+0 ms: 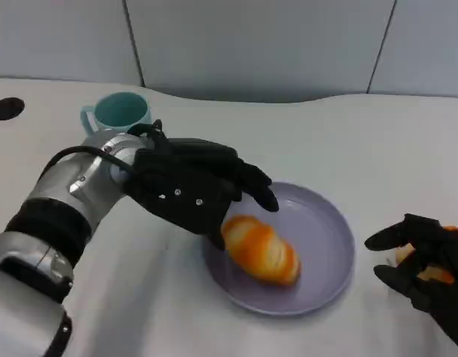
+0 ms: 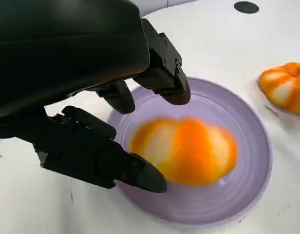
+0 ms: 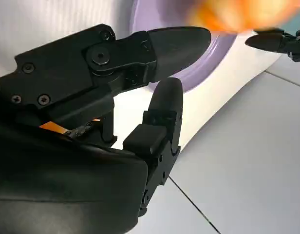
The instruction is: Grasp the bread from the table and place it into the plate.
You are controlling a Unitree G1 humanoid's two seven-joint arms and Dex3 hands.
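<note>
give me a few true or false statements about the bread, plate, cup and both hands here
1. A bread lies in the purple plate. True.
2. The left hand grips that bread firmly. False: its fingers are spread around the bread, and the left wrist view shows gaps.
3. The teal cup stands inside the plate. False: it stands on the table behind the left arm.
4. A second orange bread lies outside the plate, by the right hand. True.
5. The plate is upside down. False: it sits upright, rim up.
</note>
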